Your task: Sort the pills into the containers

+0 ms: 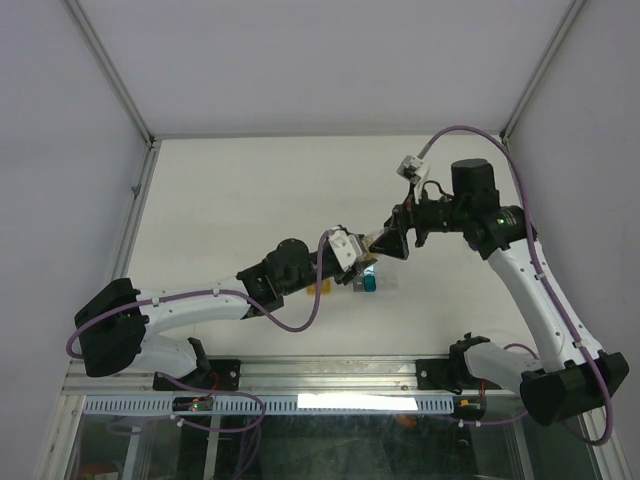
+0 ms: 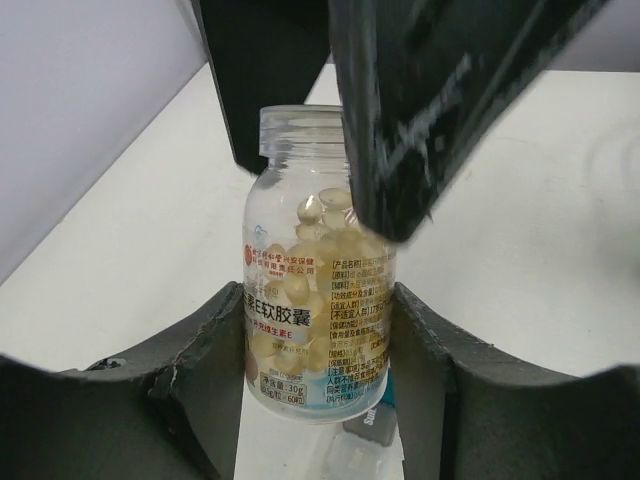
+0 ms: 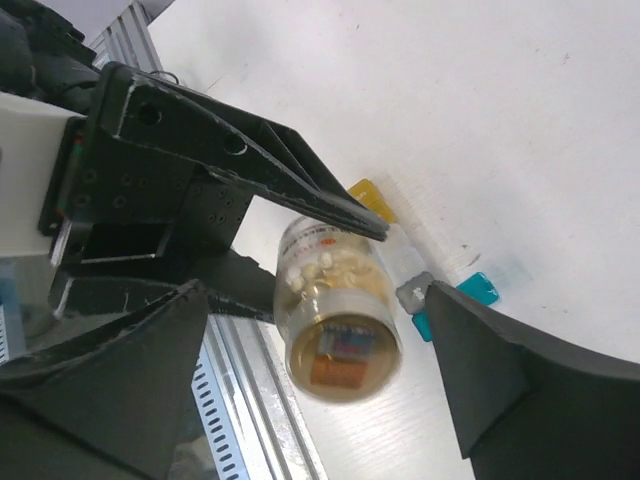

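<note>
My left gripper (image 2: pixel 320 335) is shut on a clear pill bottle (image 2: pixel 318 300) with a printed label, holding it above the table. Pale yellow softgel pills (image 2: pixel 322 215) fill much of it. The threaded neck has a clear cap. My right gripper (image 3: pixel 318 300) is open, its fingers (image 3: pixel 500 370) standing on either side of the bottle's mouth (image 3: pixel 345 350) without touching it. Below the bottle lie tiny pill boxes: a yellow one (image 3: pixel 372 200), a teal one (image 3: pixel 478 288) and a greyish one (image 3: pixel 413 292). From above, both grippers meet over the boxes (image 1: pixel 368 283).
A metal rail (image 1: pixel 330 375) runs along the table's near edge, with both arm bases on it. White walls and a frame post (image 1: pixel 135 200) close the table at the left, back and right. Cables loop off both arms.
</note>
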